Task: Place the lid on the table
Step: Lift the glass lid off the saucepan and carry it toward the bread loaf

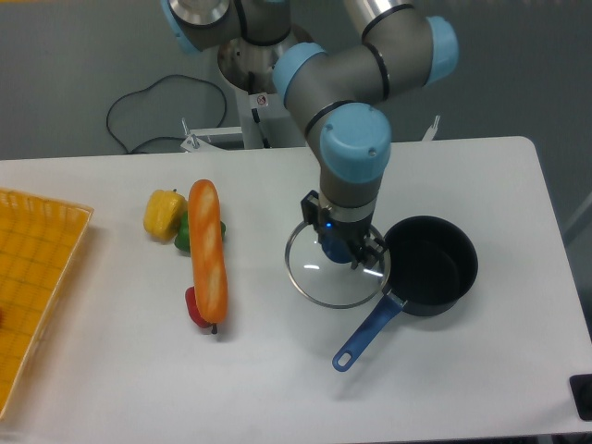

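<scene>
The round clear glass lid with a thin metal rim is held up well over the white table, just left of the dark saucepan. Its right edge reaches the pan's rim. My gripper points straight down over the lid's centre, with its fingers closed around the blue knob. The saucepan is open, and its blue handle points to the front left.
A baguette lies left of the lid, with a yellow pepper, a green vegetable and a red one beside it. A yellow-orange mesh tray sits at the left edge. A dark object is at the front right corner.
</scene>
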Robot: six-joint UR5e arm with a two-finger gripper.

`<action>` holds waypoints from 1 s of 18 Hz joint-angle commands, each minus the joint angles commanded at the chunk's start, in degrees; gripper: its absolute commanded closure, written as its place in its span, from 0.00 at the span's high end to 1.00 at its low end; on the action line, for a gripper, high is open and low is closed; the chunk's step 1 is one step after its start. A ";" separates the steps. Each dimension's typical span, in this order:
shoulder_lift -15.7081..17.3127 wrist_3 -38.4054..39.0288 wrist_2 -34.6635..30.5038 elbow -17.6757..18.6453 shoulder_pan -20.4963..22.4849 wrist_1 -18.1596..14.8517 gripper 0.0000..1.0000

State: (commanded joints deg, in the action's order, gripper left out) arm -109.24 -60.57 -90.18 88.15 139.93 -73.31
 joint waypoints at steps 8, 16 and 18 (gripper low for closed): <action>-0.97 2.64 -0.09 2.64 -2.20 4.32 0.62; -3.52 6.60 -0.97 3.78 -4.57 8.71 0.62; -3.96 6.69 -2.45 4.66 -4.75 10.55 0.62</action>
State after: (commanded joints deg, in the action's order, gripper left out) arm -113.20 -53.88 -92.63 92.81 135.18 -62.77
